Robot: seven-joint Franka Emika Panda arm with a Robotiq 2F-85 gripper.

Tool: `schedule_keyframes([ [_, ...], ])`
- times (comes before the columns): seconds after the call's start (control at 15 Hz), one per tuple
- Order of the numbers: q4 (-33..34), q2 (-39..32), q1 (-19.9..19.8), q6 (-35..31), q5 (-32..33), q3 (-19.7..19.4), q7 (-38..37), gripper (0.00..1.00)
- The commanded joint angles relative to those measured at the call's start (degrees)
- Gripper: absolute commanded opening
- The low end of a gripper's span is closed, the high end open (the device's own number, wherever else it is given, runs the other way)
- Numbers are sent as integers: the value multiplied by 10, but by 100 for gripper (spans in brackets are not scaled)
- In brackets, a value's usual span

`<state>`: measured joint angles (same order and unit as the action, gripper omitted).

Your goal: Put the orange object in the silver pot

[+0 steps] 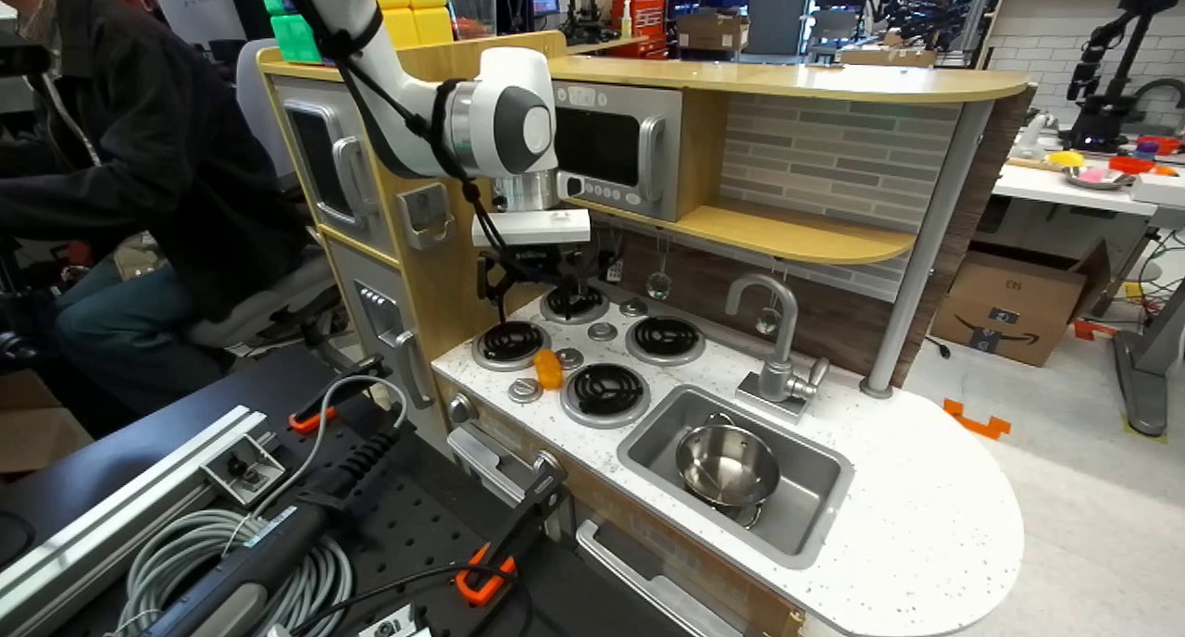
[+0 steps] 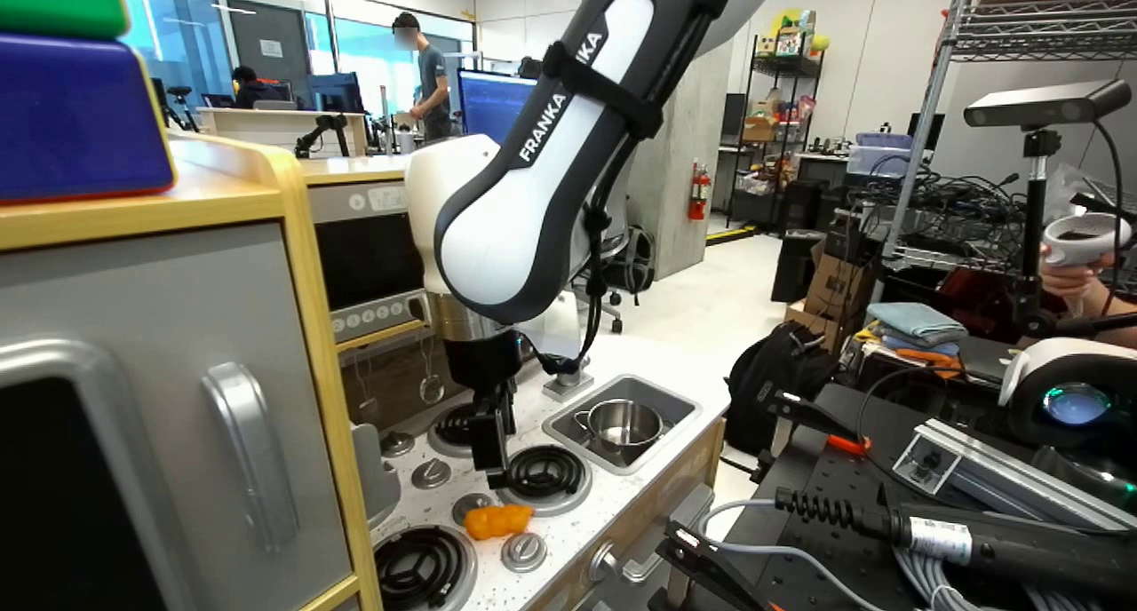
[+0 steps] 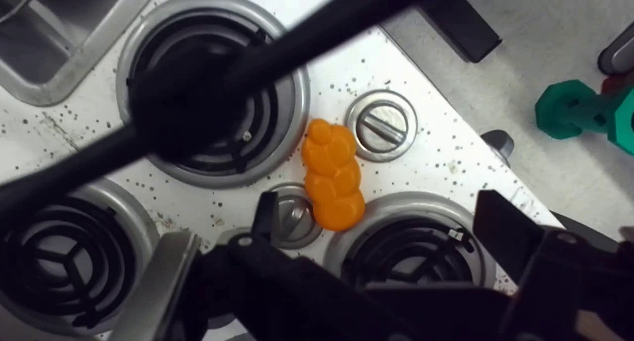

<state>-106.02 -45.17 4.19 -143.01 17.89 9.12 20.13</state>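
While two fingers [image 3: 505, 237] gape, one orange object [image 3: 333, 182], one pot [image 1: 729, 468]

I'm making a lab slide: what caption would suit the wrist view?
Open gripper over the stovetop, with the orange object lying between two knobs.

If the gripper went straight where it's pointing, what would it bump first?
Probably the orange toy, below the gripper in both exterior views. Depth is unclear, so the burner beside it might come first.

The round silver metal pot [image 1: 728, 470] glints in an exterior view; a thick black cable [image 3: 193, 98] seems out of focus, upper left of the wrist view.
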Motion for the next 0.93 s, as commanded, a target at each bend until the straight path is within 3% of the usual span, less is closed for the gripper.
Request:
schedule_keyframes([
  [0.0,1,4,15,7,-6,-13,-1,100],
  [0.53,41,-93,14,-41,14,-14,74,100],
  [0.87,41,-125,15,-131,31,-11,94,100],
])
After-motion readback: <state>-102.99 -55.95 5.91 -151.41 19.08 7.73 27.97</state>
